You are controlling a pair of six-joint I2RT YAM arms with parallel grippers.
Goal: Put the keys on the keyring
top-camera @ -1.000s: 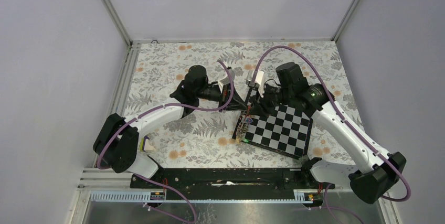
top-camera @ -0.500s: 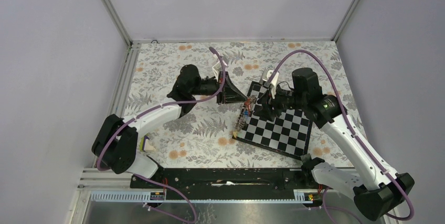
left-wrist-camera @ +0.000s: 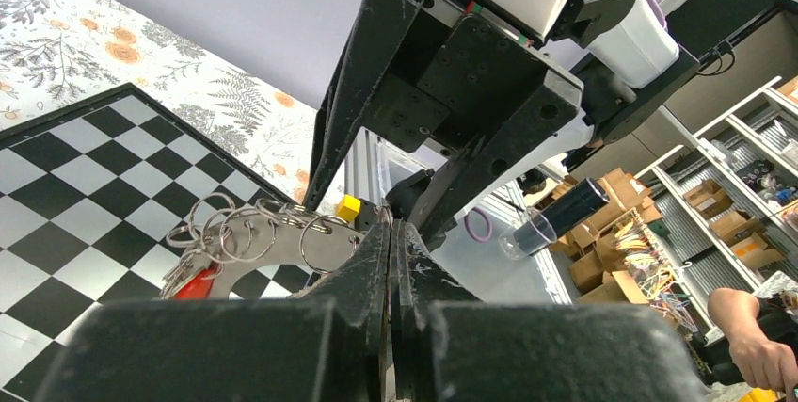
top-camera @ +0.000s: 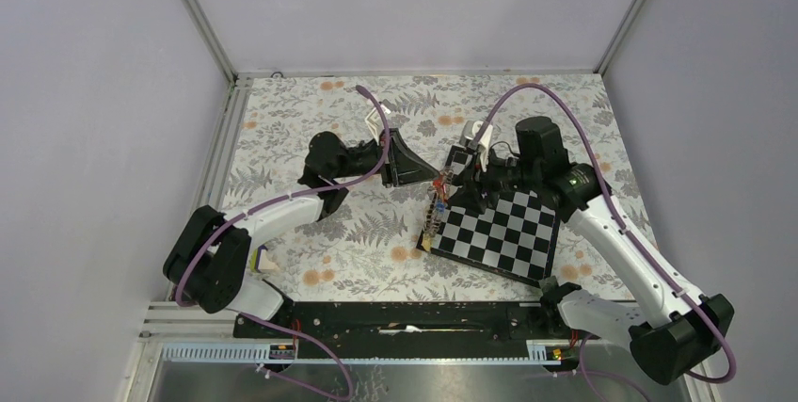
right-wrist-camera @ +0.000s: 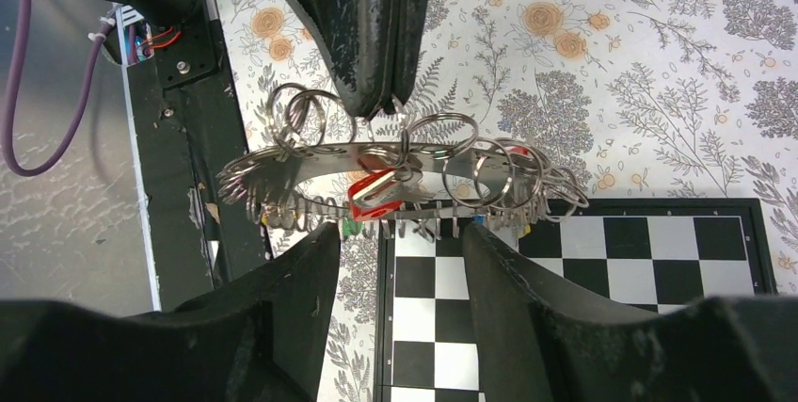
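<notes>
- The floral table [top-camera: 311, 120] carried everything, with the chessboard [top-camera: 503, 233] lying askew on its right half.
- The left gripper [left-wrist-camera: 393, 233] was pinched fully closed on the rim of the keyring [right-wrist-camera: 320, 155], holding it in the air over the board's left edge.
- The right gripper [right-wrist-camera: 400, 242] faced the ring from the other side, its fingers parted about halfway and holding nothing, just short of the metal.
- The keyring hung edge-on to the right wrist view, gripped only by a narrow bite at its rim. To my eye that was the weak point: a push from the right fingers could swivel it or pull it out of that pinch.
- The keys [right-wrist-camera: 372, 185] crowded the ring, a red head in the middle and a yellow one [left-wrist-camera: 349, 206] at the far end from the closed fingertips. I judged that a closing finger could snag the wrong one.
- The small split rings [right-wrist-camera: 306, 110] overlapped thickly; they might tangle and drag neighbours along.
</notes>
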